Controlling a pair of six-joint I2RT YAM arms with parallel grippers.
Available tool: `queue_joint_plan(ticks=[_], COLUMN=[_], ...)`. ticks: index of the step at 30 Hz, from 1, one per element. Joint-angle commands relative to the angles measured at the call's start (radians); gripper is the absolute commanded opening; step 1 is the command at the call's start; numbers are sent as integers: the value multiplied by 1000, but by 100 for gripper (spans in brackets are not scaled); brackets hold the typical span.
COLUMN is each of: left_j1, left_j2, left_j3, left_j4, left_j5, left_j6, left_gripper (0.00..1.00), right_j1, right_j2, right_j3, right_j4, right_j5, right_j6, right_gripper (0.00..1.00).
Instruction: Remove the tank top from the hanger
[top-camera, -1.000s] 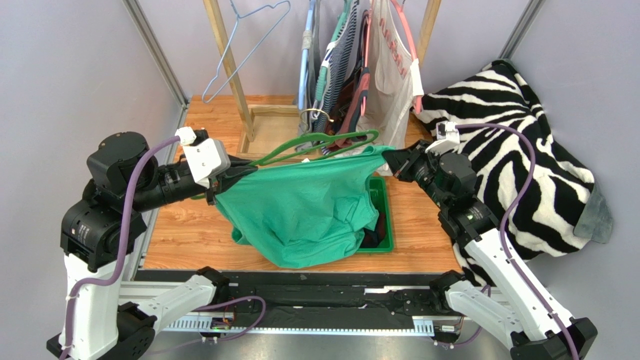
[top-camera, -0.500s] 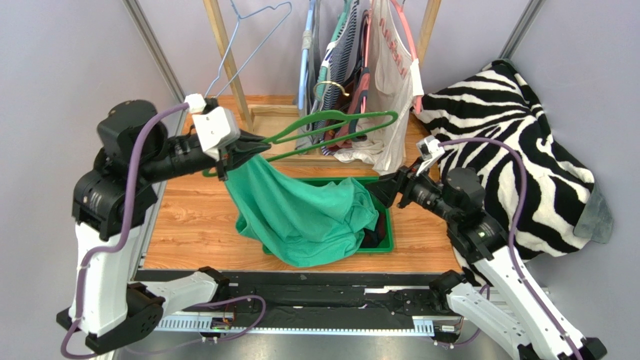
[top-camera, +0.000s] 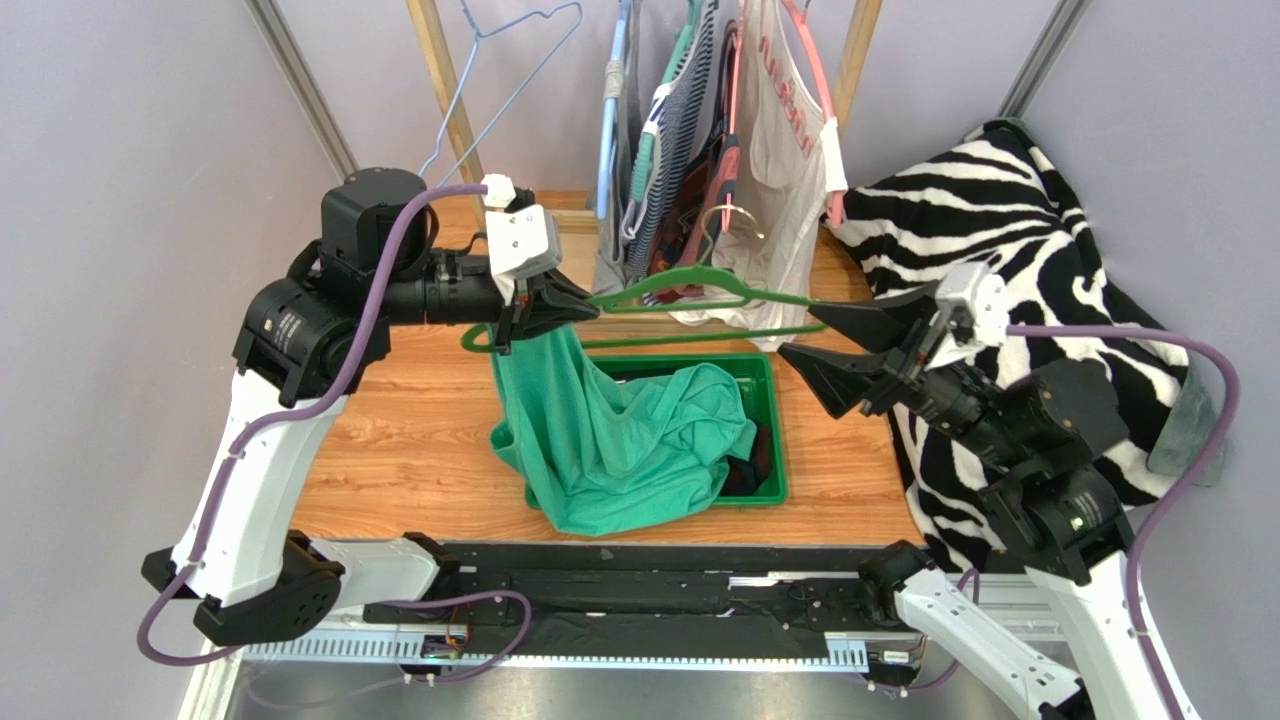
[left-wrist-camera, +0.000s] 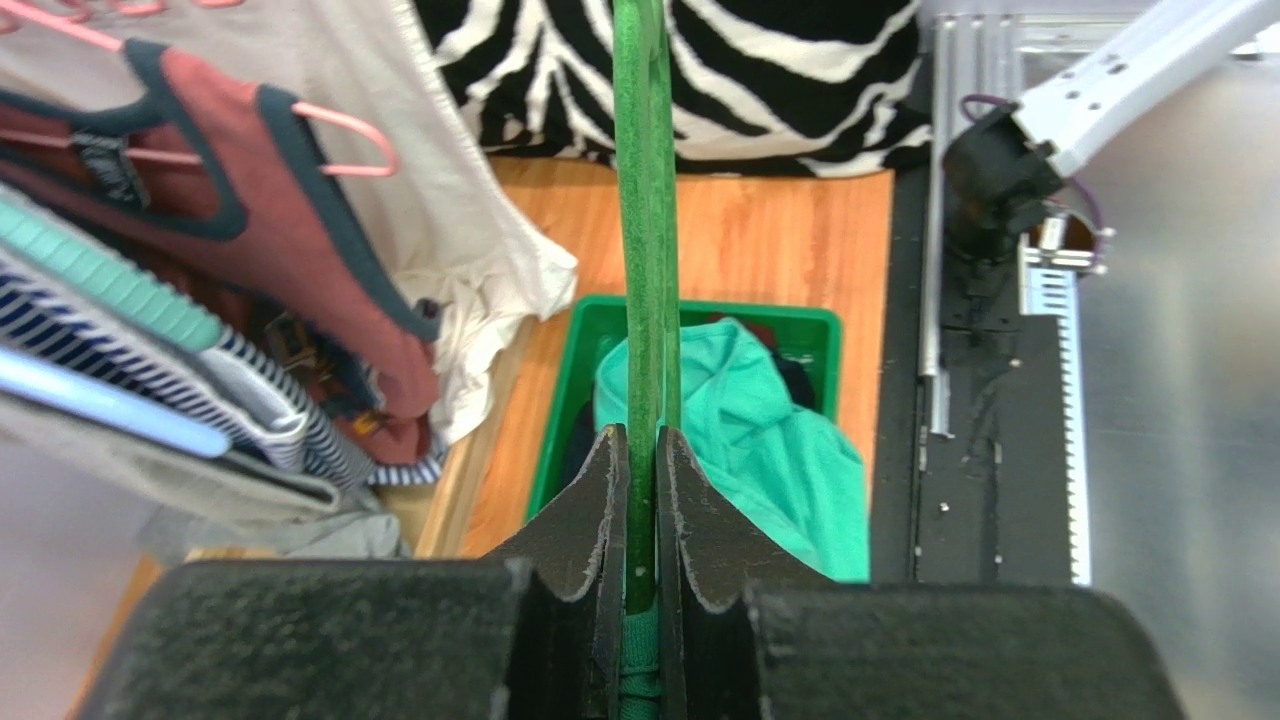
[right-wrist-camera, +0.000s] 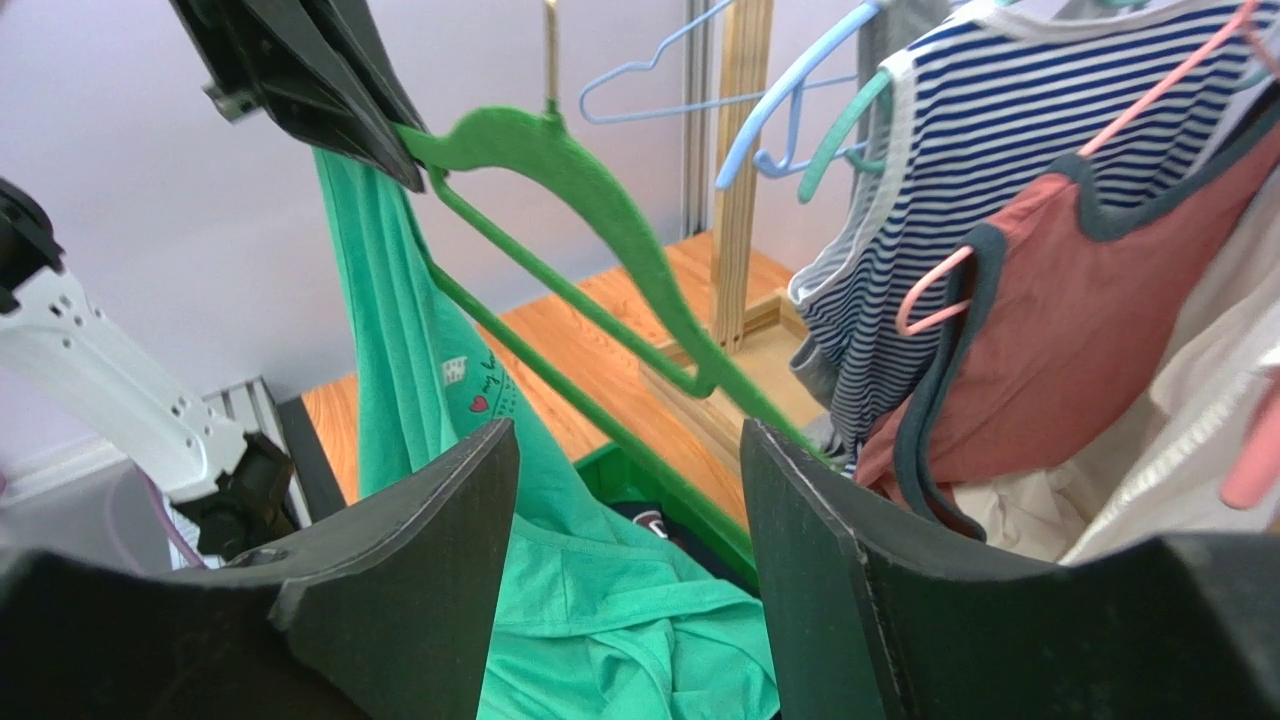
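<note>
Now the left jaws pinch one end of the green hanger (left-wrist-camera: 646, 225) at centre-left of the top view. The green tank top (top-camera: 601, 435) drapes from that end down into the green bin (top-camera: 769, 435). The right jaws stand spread and empty at centre-right. The strap looks caught in the same pinch, so lifting may drag the cloth or tip the bin.

Left arm (top-camera: 259, 458): stood raised, forearm reaching rightward.
Left gripper (top-camera: 577, 305): jaws were pinched nearly together.
Right arm (top-camera: 1061, 477): was bent, wrist aimed leftward.
Right gripper (top-camera: 807, 336): jaws stood apart, holding nothing.
</note>
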Motion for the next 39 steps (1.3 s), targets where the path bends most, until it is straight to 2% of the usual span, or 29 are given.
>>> queue_joint_plan(ticks=[1, 8, 14, 17, 20, 21, 24, 27, 29, 31, 32, 33, 39], left_j1=[-17, -29, -37, -40, -42, -42, -43, -42, -43, -43, -43, -42, -43], left_j2=[-42, -58, -52, -50, -42, -38, -33, -30, -33, -29, -22, -19, -28], left_j3=[-19, -46, -43, -32, -9, -4, 7, 5, 13, 39, 55, 72, 169], left_j4=[5, -36, -50, -50, -50, -50, -43, -4, 34, 65, 66, 68, 100], left_j5=[105, 176, 200, 199, 196, 196, 197, 165, 115, 43, 21, -22, -183], left_j6=[32, 55, 67, 69, 70, 70, 75, 64, 56, 42, 42, 41, 18], left_gripper=[0, 0, 0, 0, 0, 0, 0, 0, 0, 36, 58, 93, 94], right_j1=[6, 10, 15, 24, 43, 52, 69, 76, 76, 76, 76, 76, 76], right_j2=[65, 85, 143, 170, 189, 190, 190, 160, 137, 97, 83, 59, -23], right_j3=[-13, -25, 4, 7, 6, 4, -2, -28, -45, -68, -77, -86, -96], right_j4=[25, 52, 26, 34, 37, 39, 37, 46, 55, 55, 49, 42, -33], right_j5=[-86, -136, -247, -277, -291, -291, -270, -221, -166, -124, -85, -66, 60], right_j6=[-69, -77, -66, -48, -38, -37, -37, -43, -49, -61, -69, -77, -127], right_gripper=[60, 57, 53, 46, 35, 26, 9, 0, 0, 0, 0, 0, 0])
